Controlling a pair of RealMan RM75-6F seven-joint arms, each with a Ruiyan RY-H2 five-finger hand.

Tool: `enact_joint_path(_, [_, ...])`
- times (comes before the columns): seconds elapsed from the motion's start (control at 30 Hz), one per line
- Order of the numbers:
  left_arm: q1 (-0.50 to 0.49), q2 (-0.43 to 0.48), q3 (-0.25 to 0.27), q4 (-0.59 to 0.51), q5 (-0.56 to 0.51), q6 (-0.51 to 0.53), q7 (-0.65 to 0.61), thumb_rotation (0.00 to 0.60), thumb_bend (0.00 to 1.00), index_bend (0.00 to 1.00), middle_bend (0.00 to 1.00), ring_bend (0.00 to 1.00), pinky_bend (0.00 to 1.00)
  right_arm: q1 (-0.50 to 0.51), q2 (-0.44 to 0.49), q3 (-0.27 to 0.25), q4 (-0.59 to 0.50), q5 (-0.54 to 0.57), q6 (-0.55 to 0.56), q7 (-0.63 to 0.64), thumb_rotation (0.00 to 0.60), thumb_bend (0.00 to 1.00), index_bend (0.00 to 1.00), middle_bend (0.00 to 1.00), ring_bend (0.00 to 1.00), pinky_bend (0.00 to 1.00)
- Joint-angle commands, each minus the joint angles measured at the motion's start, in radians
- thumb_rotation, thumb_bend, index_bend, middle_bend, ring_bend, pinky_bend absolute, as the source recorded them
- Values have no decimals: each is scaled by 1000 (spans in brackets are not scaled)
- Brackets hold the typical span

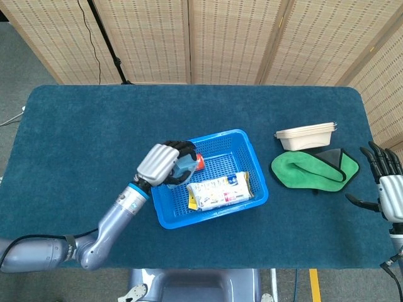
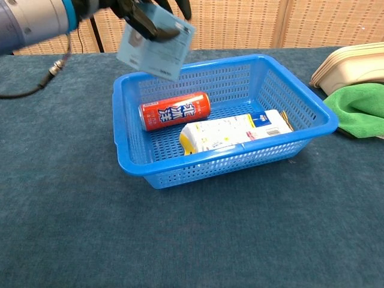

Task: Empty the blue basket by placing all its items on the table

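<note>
The blue basket (image 1: 255, 165) (image 2: 312, 105) sits mid-table. Inside lie a red can (image 2: 174, 111), partly hidden by my hand in the head view, and a white and yellow packet (image 1: 220, 191) (image 2: 234, 131). My left hand (image 1: 162, 162) (image 2: 129, 7) holds a light blue box (image 1: 182, 169) (image 2: 156, 47) high above the basket's left end, clear of the rim. My right hand (image 1: 385, 182) hovers above the table's right edge, fingers spread, holding nothing.
A green cloth (image 1: 313, 168) (image 2: 360, 108) with a dark edge lies right of the basket. Cream stacked trays (image 1: 306, 134) (image 2: 351, 63) stand behind it. Dark teal table surface (image 1: 82, 145) stretches left of the basket. Wicker screens stand behind the table.
</note>
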Motion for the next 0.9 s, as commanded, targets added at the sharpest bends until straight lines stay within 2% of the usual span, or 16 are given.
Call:
enact_joint_path(0.03, [47,94,-42,2,4,27,-44,600,434,423,297,306,367,-1,0,1,-3,-1,1,-4,600,0,0,0,0,0])
enact_joint_path(0.17, [91,156,-51,80,-43,4,-106,600,433,416,297,299,367,-3,1,1,-10,-5,2,-10,600,0,0,0,0,0])
enact_joint_path(0.3, [119,156,-32,202,-84,-54,-163,600,433,413,297,290,367,-2,1,0,-16,-9,-2,-18,600,0,0,0,0,0])
enact_joint_path(0.43, [136,101,-2,368,-105,-146,-245,600,431,404,289,254,364,1,-5,-6,-17,-19,-10,-40,600,0,0,0,0,0])
enact_joint_path(0.53, [139,36,16,493,-95,-200,-297,600,430,379,248,196,324,5,-11,-8,-16,-20,-20,-50,600,0,0,0,0,0])
enact_joint_path(0.57, [138,14,22,534,-89,-222,-313,600,426,344,207,152,283,7,-13,-9,-15,-20,-25,-53,600,0,0,0,0,0])
enact_joint_path(0.67, [132,-29,43,617,-63,-292,-350,600,376,90,26,15,67,12,-18,-11,-12,-19,-39,-61,600,0,0,0,0,0])
enact_joint_path(0.7, [130,-36,52,635,-49,-324,-366,600,337,19,0,0,13,13,-20,-11,-11,-19,-41,-63,600,0,0,0,0,0])
enact_joint_path(0.8, [131,-39,55,657,-2,-370,-428,600,243,0,0,0,0,13,-24,-10,-9,-17,-43,-71,600,0,0,0,0,0])
enact_joint_path(0.9, [140,-24,45,641,62,-350,-484,600,200,0,0,0,0,12,-24,-9,-9,-16,-43,-72,600,0,0,0,0,0])
